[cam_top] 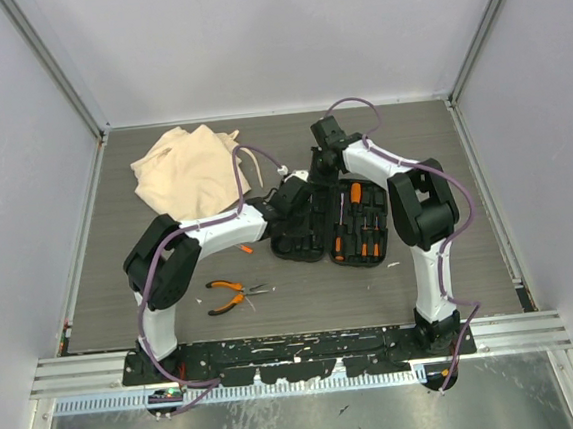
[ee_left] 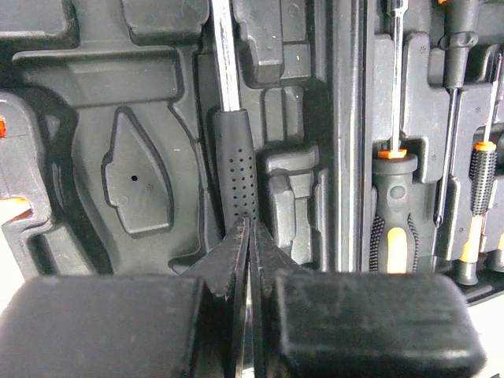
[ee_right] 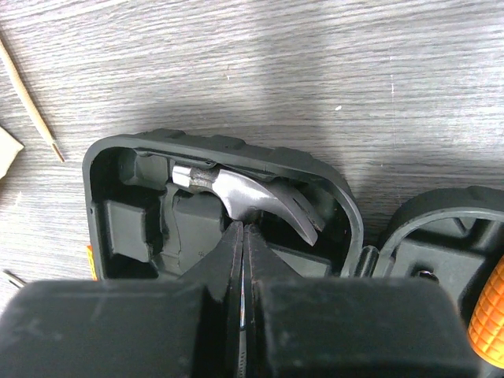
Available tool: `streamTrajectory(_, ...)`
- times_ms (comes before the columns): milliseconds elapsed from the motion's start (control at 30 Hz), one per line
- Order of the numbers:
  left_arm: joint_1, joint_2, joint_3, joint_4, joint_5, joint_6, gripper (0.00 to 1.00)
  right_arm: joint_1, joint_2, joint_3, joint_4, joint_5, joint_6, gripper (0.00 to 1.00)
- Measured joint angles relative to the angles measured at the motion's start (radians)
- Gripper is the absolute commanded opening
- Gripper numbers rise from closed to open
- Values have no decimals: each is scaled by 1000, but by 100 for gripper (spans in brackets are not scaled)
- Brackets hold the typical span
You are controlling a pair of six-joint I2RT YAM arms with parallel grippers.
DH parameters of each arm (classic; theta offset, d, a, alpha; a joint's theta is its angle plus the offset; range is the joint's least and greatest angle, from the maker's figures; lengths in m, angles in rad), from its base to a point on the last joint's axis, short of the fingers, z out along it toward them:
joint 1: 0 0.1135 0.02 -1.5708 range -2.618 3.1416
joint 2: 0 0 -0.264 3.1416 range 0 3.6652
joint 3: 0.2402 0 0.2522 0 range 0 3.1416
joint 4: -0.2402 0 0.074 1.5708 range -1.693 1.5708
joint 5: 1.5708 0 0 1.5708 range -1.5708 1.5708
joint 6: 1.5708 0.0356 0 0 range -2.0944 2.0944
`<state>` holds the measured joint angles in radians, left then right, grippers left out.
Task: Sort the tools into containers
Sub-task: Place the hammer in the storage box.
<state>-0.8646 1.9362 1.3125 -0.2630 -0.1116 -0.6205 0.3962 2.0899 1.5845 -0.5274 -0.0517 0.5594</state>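
The black tool case [cam_top: 291, 246] lies open mid-table. A steel claw hammer lies in its left half: black grip [ee_left: 237, 169] and shaft in the left wrist view, head [ee_right: 256, 193] in the right wrist view. My left gripper [ee_left: 250, 226] is shut, tips touching the end of the grip, nothing between them. My right gripper [ee_right: 243, 230] is shut too, tips against the hammer's neck at the far end of the case [ee_right: 236, 150]. Orange-and-black screwdrivers [cam_top: 356, 208] fill the right half. Pliers [cam_top: 231, 295] lie on the table front left. The beige cloth bag [cam_top: 184, 168] sits back left.
A small orange piece [cam_top: 246, 248] lies on the table beside the left forearm. The bag's drawstring [cam_top: 262, 161] trails toward the case. Grey walls close the table on three sides. Both arm bases stand on the near rail [cam_top: 298, 349].
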Motion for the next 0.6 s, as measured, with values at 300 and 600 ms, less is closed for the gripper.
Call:
streamTrajectory(300,-1,3,2,0,-1,1,1,0,31,40,-43,7,-6,0)
streamTrajectory(600,-3,6,5,-2,-5,4,0,0,36,21,-18,13,-9,0)
